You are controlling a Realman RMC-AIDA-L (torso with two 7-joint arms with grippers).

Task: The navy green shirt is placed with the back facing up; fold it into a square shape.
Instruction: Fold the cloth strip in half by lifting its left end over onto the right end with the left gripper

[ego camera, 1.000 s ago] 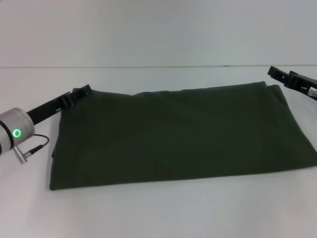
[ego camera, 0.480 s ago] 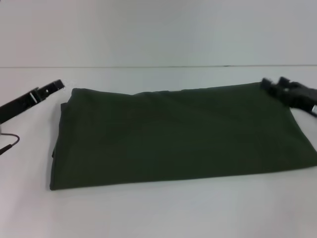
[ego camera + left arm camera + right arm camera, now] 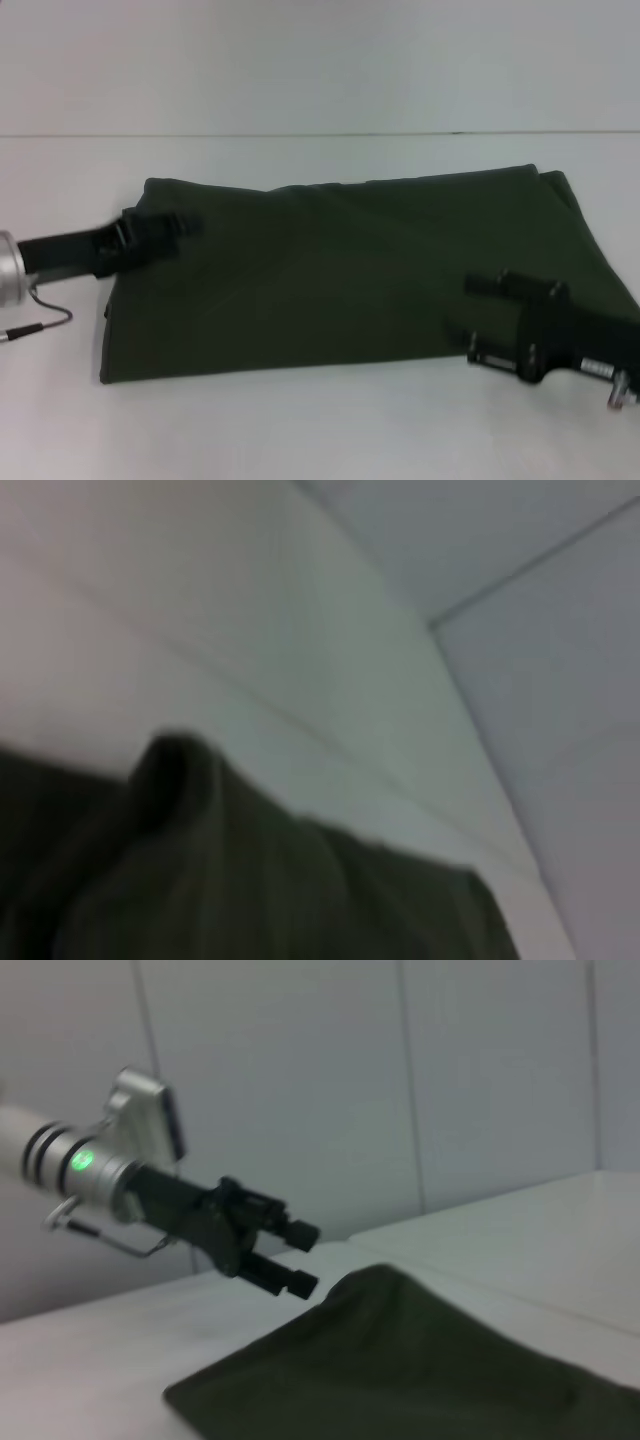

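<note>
Navy green shirt [image 3: 350, 270] lies on the table [image 3: 300, 430] as a wide band, long axis running left to right. My left gripper [image 3: 165, 232] sits over its left end, jaws parted. My right gripper [image 3: 515, 315] hangs over its near right edge; jaws open.

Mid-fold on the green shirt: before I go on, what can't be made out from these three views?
- Left gripper, head view: blurred over the shirt's left end; grip on cloth cannot be confirmed. In the right wrist view its fingers look parted.
- Right gripper, head view: above the near right part; contact with cloth unclear, arm cut off by the edge.
- Left wrist view: only blurred cloth, own fingers absent.
- Shirt's front and folded layers: hidden underneath.
</note>
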